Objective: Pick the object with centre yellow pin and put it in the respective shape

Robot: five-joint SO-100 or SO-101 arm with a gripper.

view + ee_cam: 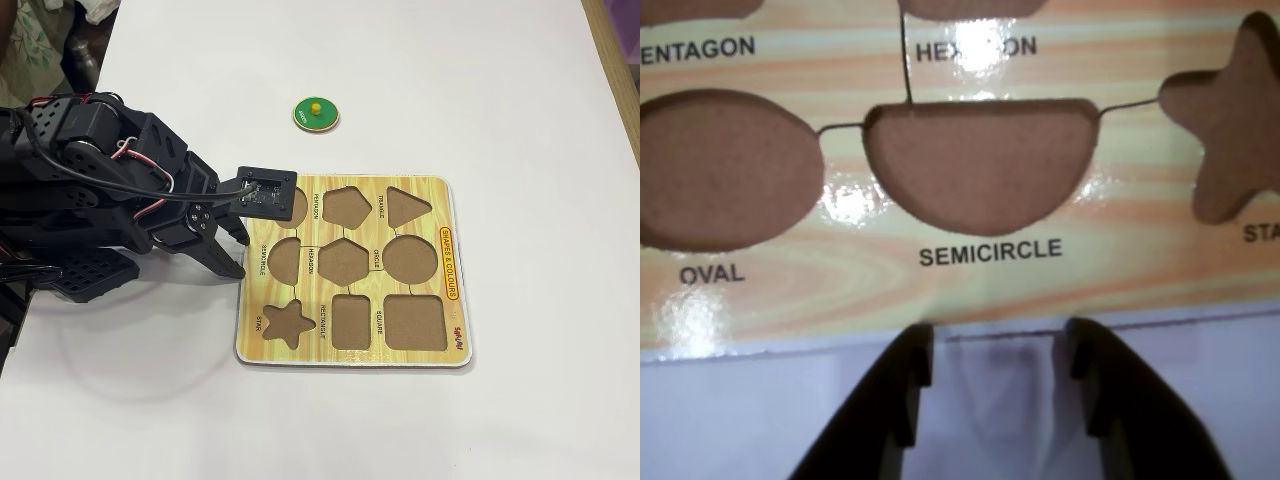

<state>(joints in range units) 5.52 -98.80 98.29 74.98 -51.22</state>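
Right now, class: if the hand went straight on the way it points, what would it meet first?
The open, empty hand points at the puzzle board; it would likely meet the board's near edge by the semicircle cut-out first, though height is unclear.

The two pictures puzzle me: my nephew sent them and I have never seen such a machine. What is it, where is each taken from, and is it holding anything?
The black machine is a small robot arm whose gripper has two fingers. The fixed view looks down on a white table from a camera standing apart. The wrist view comes from a camera riding on the arm, so the gripper shows at the bottom, open and empty.

On the table lies a yellow puzzle board with empty brown cut-outs, among them the round cut-out. The wrist view shows the semicircle cut-out close up. Apart from the board lies a green disc with a yellow knob, untouched.
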